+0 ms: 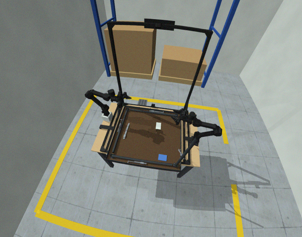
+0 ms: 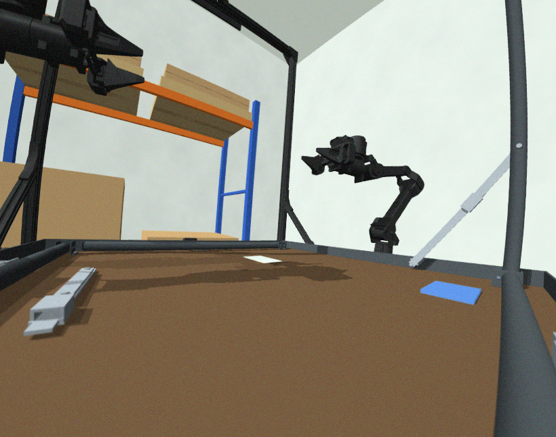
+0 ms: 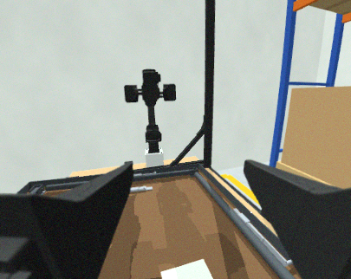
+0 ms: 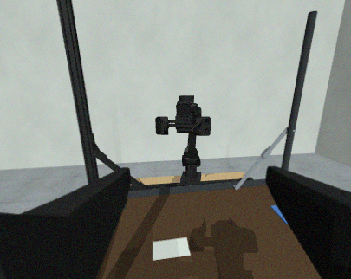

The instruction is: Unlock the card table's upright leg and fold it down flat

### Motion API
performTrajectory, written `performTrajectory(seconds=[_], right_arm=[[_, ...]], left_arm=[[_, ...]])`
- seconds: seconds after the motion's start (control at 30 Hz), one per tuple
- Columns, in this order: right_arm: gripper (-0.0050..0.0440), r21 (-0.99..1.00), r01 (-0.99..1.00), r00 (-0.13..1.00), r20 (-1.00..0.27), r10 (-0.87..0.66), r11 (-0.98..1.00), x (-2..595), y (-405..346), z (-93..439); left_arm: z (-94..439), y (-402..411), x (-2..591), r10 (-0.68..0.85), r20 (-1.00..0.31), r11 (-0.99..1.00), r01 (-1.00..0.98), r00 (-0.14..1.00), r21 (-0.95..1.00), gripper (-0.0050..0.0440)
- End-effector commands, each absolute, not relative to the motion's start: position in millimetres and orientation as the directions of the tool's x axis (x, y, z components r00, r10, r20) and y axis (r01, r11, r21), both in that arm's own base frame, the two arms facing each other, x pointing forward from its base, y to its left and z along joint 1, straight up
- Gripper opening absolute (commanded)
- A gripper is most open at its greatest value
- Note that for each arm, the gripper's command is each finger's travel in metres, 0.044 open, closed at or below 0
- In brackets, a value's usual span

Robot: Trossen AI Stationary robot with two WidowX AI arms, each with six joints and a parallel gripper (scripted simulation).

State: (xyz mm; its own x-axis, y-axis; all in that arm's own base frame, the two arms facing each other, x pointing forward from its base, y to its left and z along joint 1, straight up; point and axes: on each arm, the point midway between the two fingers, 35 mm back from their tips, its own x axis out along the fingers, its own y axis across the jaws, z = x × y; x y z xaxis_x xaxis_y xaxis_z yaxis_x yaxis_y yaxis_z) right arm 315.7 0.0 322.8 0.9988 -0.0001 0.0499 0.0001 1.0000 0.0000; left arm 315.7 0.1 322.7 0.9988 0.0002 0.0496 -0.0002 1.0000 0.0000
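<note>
The card table [image 1: 146, 138] lies upside down, its brown underside facing up. One dark leg [image 2: 514, 140] stands upright at the near right corner, held by a grey locking brace [image 2: 461, 211]. The leg [image 4: 298, 91] and the brace [image 4: 260, 162] also show in the right wrist view. The other legs lie flat along the frame, one of them at the front edge [image 1: 140, 161]. My left gripper [image 2: 312, 162] is open and empty, high above the far right side [image 3: 187, 165]. My right gripper [image 2: 127, 61] is open and empty, high above the far left corner.
A folded grey brace [image 2: 57, 300] lies on the underside at the left. A white card [image 2: 262, 258] and a blue patch [image 2: 451, 292] lie flat on it. Black gantry posts [image 1: 115, 63] rise at the back corners. Cardboard boxes [image 1: 130, 48] stand on blue shelving behind.
</note>
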Motion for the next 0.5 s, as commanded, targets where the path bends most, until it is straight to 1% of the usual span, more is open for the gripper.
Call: performTrajectory(seconds=[0.0, 0.07, 0.1, 0.17, 0.3, 0.43, 0.47], right_arm=[[0.0400, -0.001, 0.000, 0.999, 0.049, 0.000, 1.000, 314, -4, 324], [0.0400, -0.005, 0.001, 0.999, 0.046, -0.001, 1.000, 309, -15, 328], [0.0400, -0.006, 0.002, 0.999, 0.045, -0.001, 1.000, 306, -20, 331], [0.0400, -0.010, 0.003, 0.999, 0.041, -0.002, 1.000, 299, -31, 335], [0.0400, -0.013, 0.004, 0.999, 0.036, -0.003, 1.000, 288, -44, 341], [0.0400, -0.016, 0.005, 0.999, 0.032, -0.004, 1.000, 276, -55, 346], [0.0400, -0.016, 0.005, 0.999, 0.032, -0.004, 1.000, 276, -55, 346]], left_arm=[[322, 7, 318, 0.012, 0.027, 1.000, -0.012, 1.000, 0.011, 0.0352], [321, 27, 324, 0.046, -0.035, 0.998, -0.045, 0.998, 0.038, 0.0304], [320, 38, 326, 0.064, -0.069, 0.997, -0.061, 0.996, 0.050, 0.0290], [319, 61, 328, 0.100, -0.131, 0.993, -0.091, 0.986, 0.069, 0.0290], [318, 95, 326, 0.147, -0.213, 0.988, -0.131, 0.966, 0.085, 0.0290], [316, 125, 319, 0.181, -0.291, 0.983, -0.164, 0.940, 0.083, 0.0290], [316, 125, 319, 0.181, -0.291, 0.983, -0.164, 0.940, 0.083, 0.0290]])
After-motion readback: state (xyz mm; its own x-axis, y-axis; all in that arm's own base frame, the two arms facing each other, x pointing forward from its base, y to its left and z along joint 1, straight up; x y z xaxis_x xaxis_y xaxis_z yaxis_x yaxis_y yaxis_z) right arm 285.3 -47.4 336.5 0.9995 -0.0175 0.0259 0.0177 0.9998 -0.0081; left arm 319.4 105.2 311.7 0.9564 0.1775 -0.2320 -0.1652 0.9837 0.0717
